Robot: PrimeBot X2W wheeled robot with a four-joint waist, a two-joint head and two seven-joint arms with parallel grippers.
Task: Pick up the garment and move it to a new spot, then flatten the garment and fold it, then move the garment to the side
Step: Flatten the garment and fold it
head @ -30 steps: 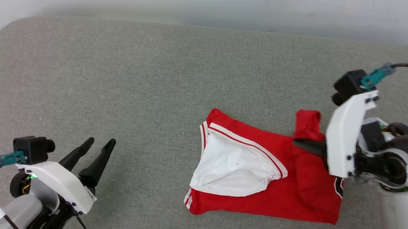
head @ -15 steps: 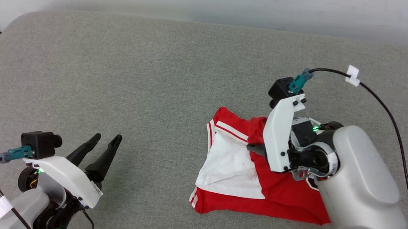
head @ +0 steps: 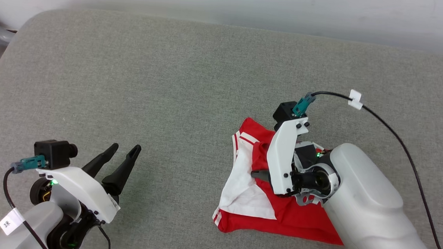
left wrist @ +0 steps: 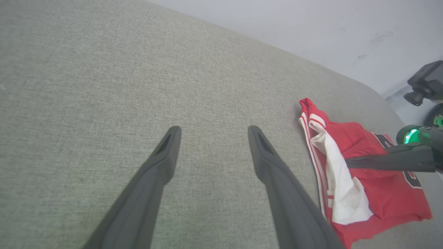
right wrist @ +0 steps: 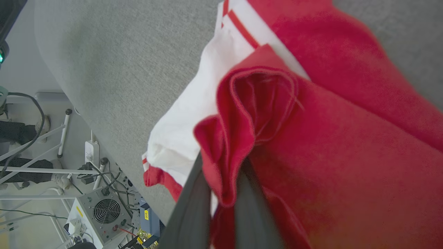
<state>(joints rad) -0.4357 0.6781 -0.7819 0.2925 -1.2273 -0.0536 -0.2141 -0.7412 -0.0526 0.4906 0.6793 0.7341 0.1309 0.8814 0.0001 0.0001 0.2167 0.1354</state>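
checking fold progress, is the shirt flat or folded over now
Folded over, not flat: the right gripper is shut on a red edge of the garment, draped across its white sleeve.

In the head view the grey padded surface lies bare across the top and the whole middle left, open to a pass. The left gripper, fingers spread, takes the lower left. Right of centre the bunched garment lies under the right forearm, whose black cable arcs down the right side. Off the surface's edge, lower left in the right wrist view, stands what looks like a fan-fronted box.
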